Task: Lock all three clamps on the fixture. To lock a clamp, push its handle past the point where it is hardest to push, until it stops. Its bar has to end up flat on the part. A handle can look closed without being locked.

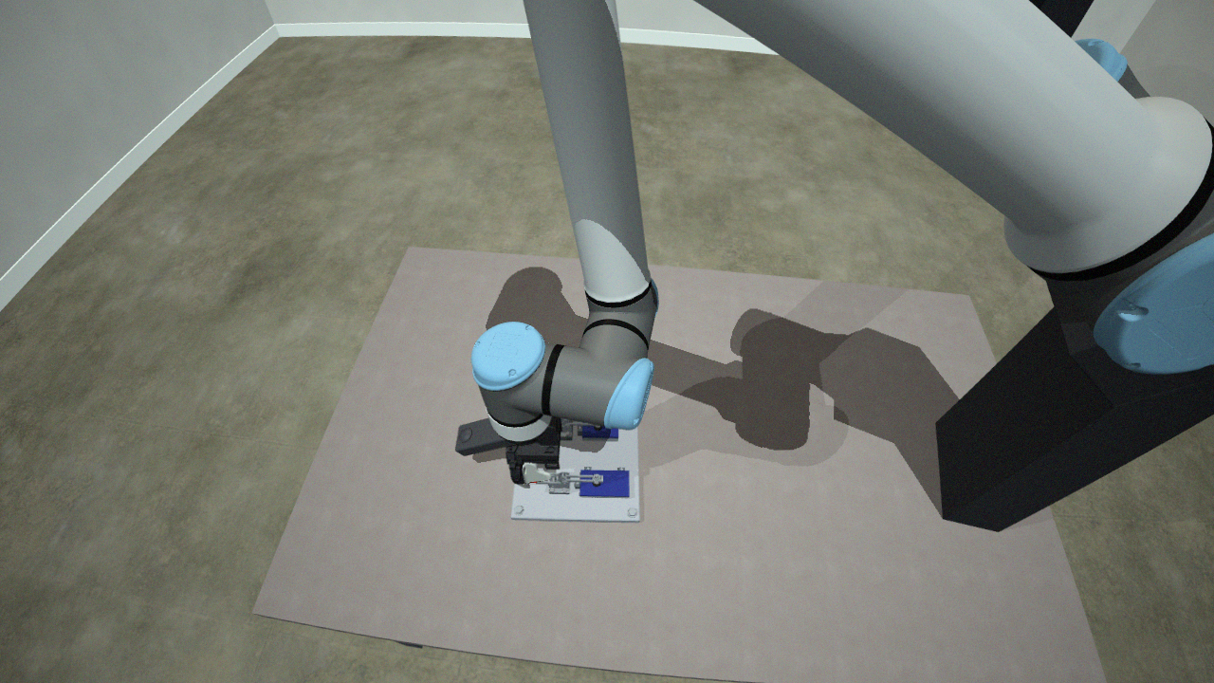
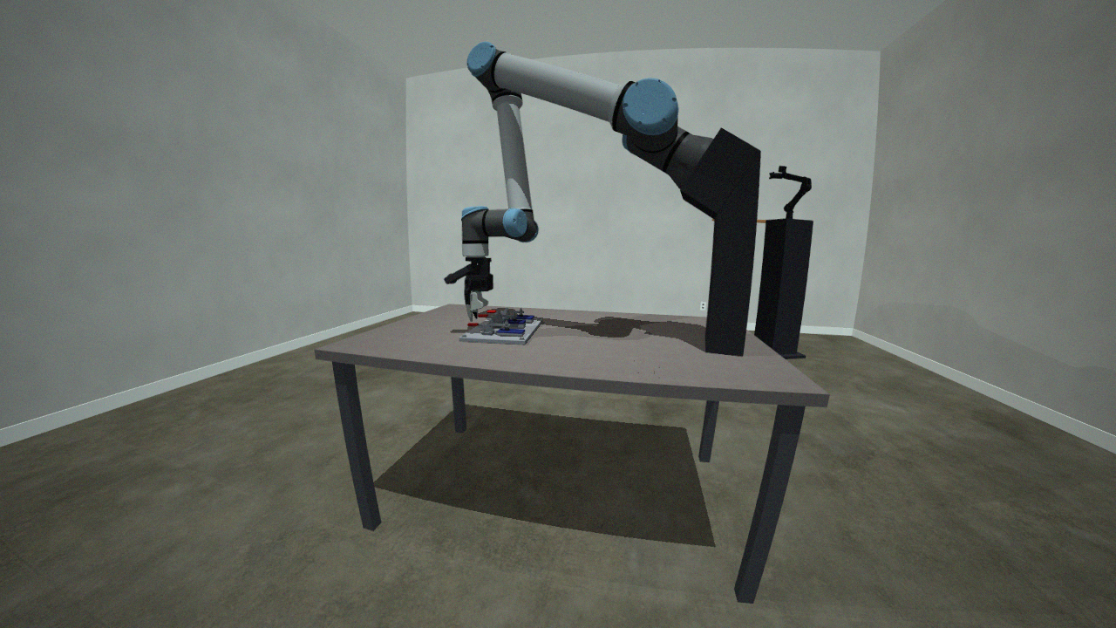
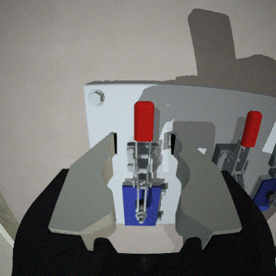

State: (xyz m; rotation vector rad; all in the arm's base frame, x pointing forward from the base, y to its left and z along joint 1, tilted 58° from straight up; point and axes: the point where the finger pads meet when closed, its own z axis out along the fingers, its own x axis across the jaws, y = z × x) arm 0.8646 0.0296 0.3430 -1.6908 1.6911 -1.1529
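The grey fixture plate (image 1: 577, 496) lies on the table and also shows in the exterior view (image 2: 500, 329). In the wrist view the nearest clamp's red handle (image 3: 144, 120) lies down along the plate, and its bar rests over a blue part (image 3: 141, 198). My gripper (image 3: 143, 134) hovers above this clamp with its fingers apart, one on each side of the handle and touching nothing. It also shows in the top view (image 1: 530, 467). A second clamp's red handle (image 3: 251, 128) stands to the right beside another blue part (image 3: 267, 193). The third clamp is hidden.
The arm's wrist joints (image 1: 560, 374) hang over the back of the fixture and hide part of it. The arm's black pedestal (image 2: 729, 242) stands at the table's far right. A bolt head (image 3: 96, 96) marks the plate's corner.
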